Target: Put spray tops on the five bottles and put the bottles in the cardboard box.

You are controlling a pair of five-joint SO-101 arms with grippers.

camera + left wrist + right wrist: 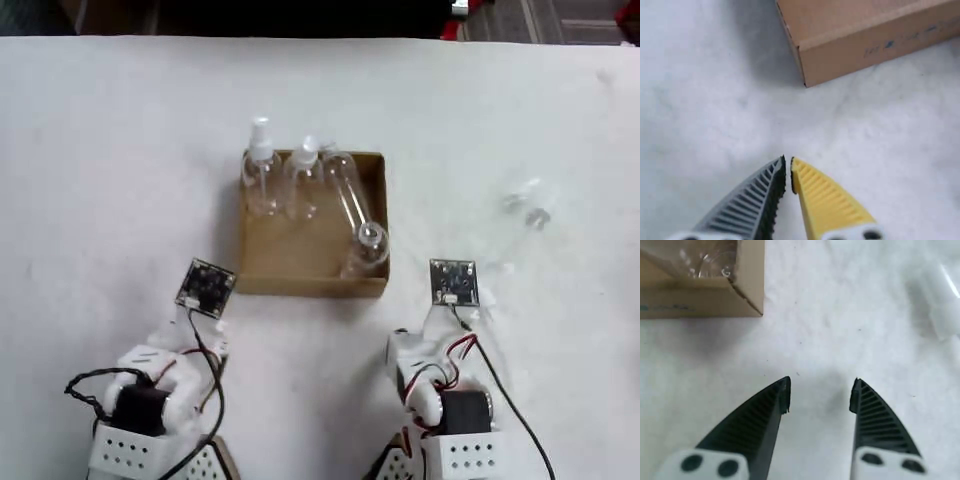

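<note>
Spreading across the whole high view: white-covered table point(110, 140), faintly mottled, slightly wrinkled. Sitting directly on it near centre: cardboard box point(300, 262), open side up, standing flat with its walls touching the table. Lying at about 3 o'clock from the cardboard box, well apart from it: small clear piece point(528, 205), resting on the table, too faint for telling bottle from spray top.

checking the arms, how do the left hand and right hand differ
The left hand is shut, tips nearly touching; the right hand is open with a clear gap. The left hand has one grey and one yellow finger; the right hand's are both black. Both are empty, over the table near the cardboard box.
</note>
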